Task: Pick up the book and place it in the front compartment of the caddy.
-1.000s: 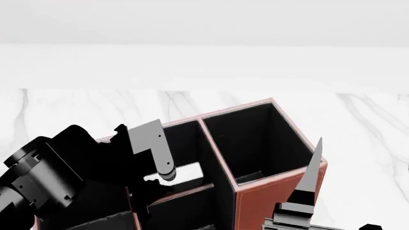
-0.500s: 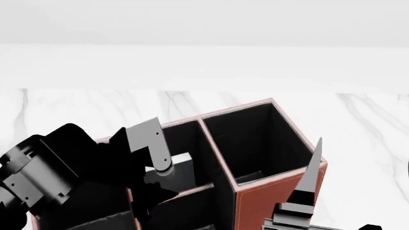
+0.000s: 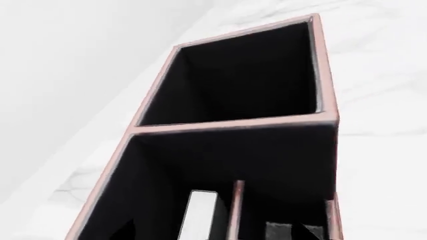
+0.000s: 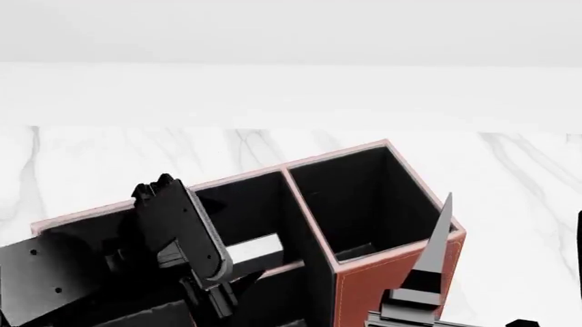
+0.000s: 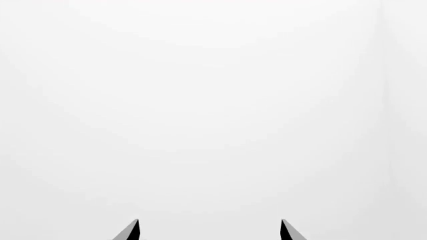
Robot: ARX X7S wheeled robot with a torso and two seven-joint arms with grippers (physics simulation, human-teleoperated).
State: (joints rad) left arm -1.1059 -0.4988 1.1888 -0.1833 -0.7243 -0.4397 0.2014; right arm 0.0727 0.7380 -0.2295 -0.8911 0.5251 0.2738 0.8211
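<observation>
The caddy is a red-brown box with a black inside and pink rims, low in the head view. The book's white page edge shows upright inside a cell left of the long divider, behind a low cross divider. My left gripper hangs over that cell, open, with its fingers apart from the book. In the left wrist view the caddy rim fills the frame and the book edge stands by a thin divider. My right gripper is open and empty; one of its fingers stands by the caddy's right corner.
The caddy stands on a white marble counter that runs to a plain white wall behind. The right wrist view faces only blank white.
My left arm has turned and swung left and lower over the caddy. The book's white edge rose briefly, then dropped back into the cell; the finger no longer touches it. The right arm barely moved.
</observation>
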